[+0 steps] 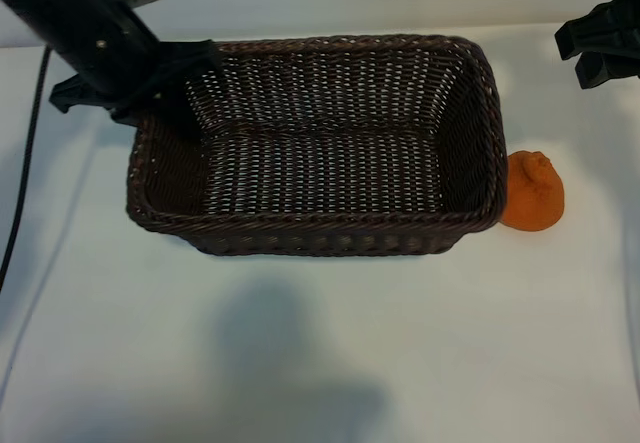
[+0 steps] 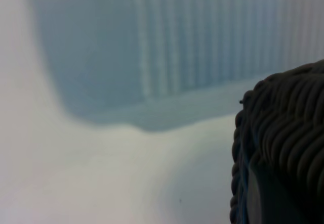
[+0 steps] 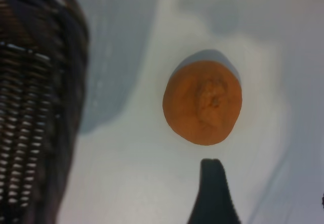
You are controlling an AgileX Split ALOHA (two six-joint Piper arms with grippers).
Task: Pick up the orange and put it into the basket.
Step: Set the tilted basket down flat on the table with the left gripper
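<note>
The dark brown wicker basket (image 1: 320,238) hangs above the table from my left gripper with nothing in it. The orange (image 1: 532,193) lies on the table just outside the basket's right end, its puckered knob up. My left gripper (image 1: 170,93) is at the basket's back left corner, closed over the braided rim; in the left wrist view one finger (image 2: 263,198) presses against the wicker (image 2: 283,123). My right gripper (image 1: 600,48) hovers open behind the orange, at the back right. The right wrist view shows the orange (image 3: 202,102) beyond its fingertips (image 3: 212,183), apart from them, and the basket wall (image 3: 35,107) beside it.
The white table (image 1: 300,363) stretches bare in front of the basket. A black cable (image 1: 25,173) runs down the left side. The left arm's links cross the back left corner.
</note>
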